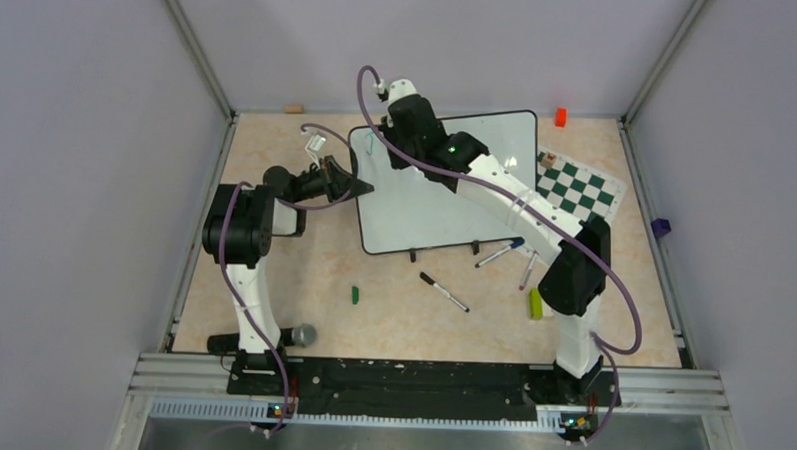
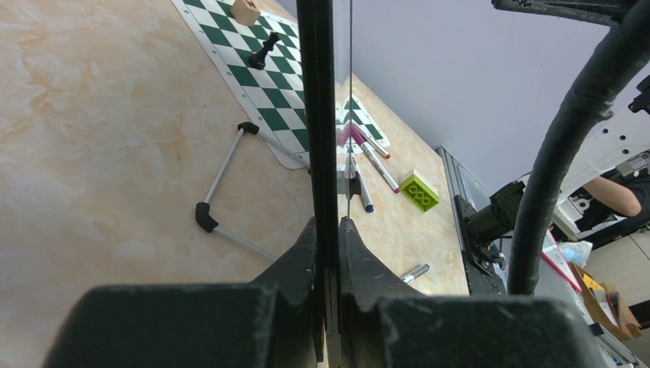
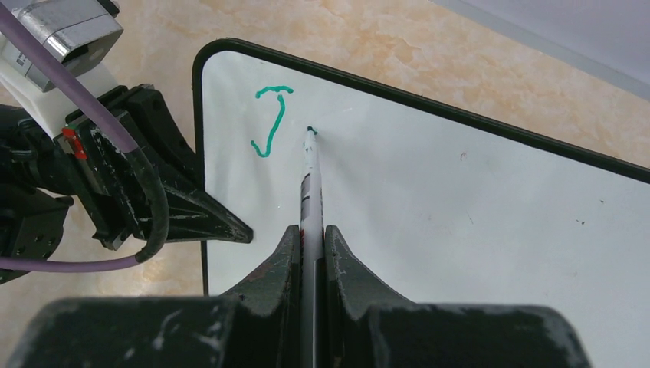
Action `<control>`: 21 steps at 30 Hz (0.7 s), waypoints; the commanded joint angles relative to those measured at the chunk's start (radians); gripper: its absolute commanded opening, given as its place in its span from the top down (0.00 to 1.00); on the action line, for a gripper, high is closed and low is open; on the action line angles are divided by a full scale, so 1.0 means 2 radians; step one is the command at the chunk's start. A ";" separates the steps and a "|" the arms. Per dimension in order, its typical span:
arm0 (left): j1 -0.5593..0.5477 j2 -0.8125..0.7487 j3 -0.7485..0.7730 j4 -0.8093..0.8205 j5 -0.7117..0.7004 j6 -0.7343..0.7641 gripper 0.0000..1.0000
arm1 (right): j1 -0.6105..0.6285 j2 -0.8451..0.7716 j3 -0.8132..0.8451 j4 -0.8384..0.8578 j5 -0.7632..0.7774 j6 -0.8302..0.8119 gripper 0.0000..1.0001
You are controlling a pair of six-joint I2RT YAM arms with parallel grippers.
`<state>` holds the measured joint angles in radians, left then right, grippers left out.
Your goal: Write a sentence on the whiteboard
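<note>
The whiteboard (image 1: 445,202) lies tilted on the table, white with a thin black frame. My left gripper (image 1: 361,189) is shut on its left edge; in the left wrist view the board's edge (image 2: 316,115) runs between the shut fingers. My right gripper (image 3: 312,234) is shut on a white marker (image 3: 310,184) with a teal tip touching the whiteboard (image 3: 460,222) near its top left. Of the sentence only a teal "J" (image 3: 272,123) shows, just left of the tip. In the top view the right gripper (image 1: 393,135) covers the marker's tip.
A green-and-white chess mat (image 1: 576,186) lies right of the board, with a black piece (image 2: 264,52) and a wooden block (image 2: 245,11). Loose markers (image 1: 442,292) (image 1: 499,254), a green cap (image 1: 354,295) and a lime brick (image 1: 536,304) lie near the front. An orange block (image 1: 560,117) is at the back.
</note>
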<state>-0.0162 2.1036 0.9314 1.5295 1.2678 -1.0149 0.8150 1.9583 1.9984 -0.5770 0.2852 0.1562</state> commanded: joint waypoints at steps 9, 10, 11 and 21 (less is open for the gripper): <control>-0.018 0.012 -0.003 0.044 0.088 0.064 1.00 | -0.003 0.014 0.024 -0.020 -0.031 -0.006 1.00; -0.018 0.012 -0.003 0.044 0.088 0.064 1.00 | -0.003 0.013 0.024 -0.022 -0.033 -0.006 1.00; -0.018 0.012 -0.003 0.044 0.088 0.065 1.00 | -0.003 0.012 0.023 -0.024 -0.035 -0.006 1.00; -0.018 0.012 -0.003 0.044 0.087 0.064 1.00 | -0.003 0.004 0.021 -0.046 -0.005 -0.006 1.00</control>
<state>-0.0162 2.1036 0.9314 1.5257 1.2671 -1.0145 0.8150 1.9709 2.0048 -0.6380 0.2192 0.1520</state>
